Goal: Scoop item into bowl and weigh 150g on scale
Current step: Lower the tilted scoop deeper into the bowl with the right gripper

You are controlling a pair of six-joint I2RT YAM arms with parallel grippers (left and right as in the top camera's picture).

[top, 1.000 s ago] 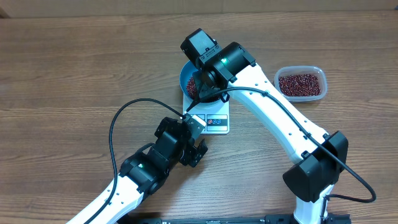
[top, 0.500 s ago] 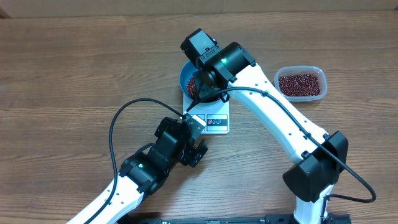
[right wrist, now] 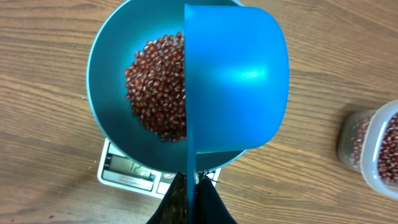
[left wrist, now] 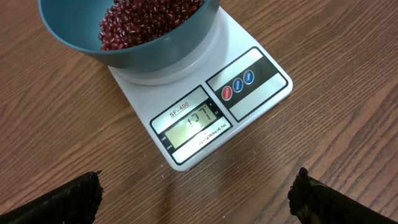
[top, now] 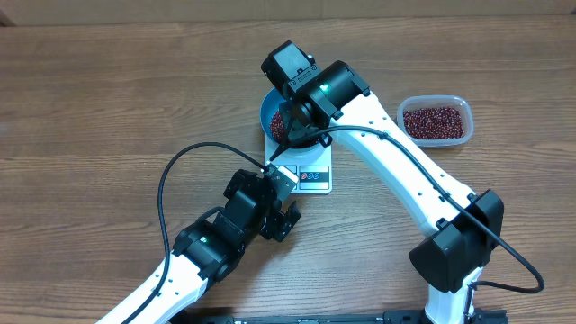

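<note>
The blue bowl (left wrist: 74, 37) stands on the white scale (left wrist: 258, 87), holding a heap of red-brown beans (left wrist: 149, 22); the display shows 127. My right gripper (right wrist: 193, 186) is shut on the handle of a small blue scoop (right wrist: 236, 81), which hangs tipped on its side over the bowl (right wrist: 109, 81) and its beans (right wrist: 158, 84). The scoop's inside is hidden. My left gripper (left wrist: 196, 196) is open with nothing between its fingers, low over the table just in front of the scale (top: 310, 177). From overhead the right wrist covers most of the bowl (top: 266, 112).
A clear plastic tub (top: 436, 120) of more beans sits on the wooden table to the right of the scale; its edge shows at the right (right wrist: 373, 146). The left arm's black cable (top: 166, 180) loops over the table on the left.
</note>
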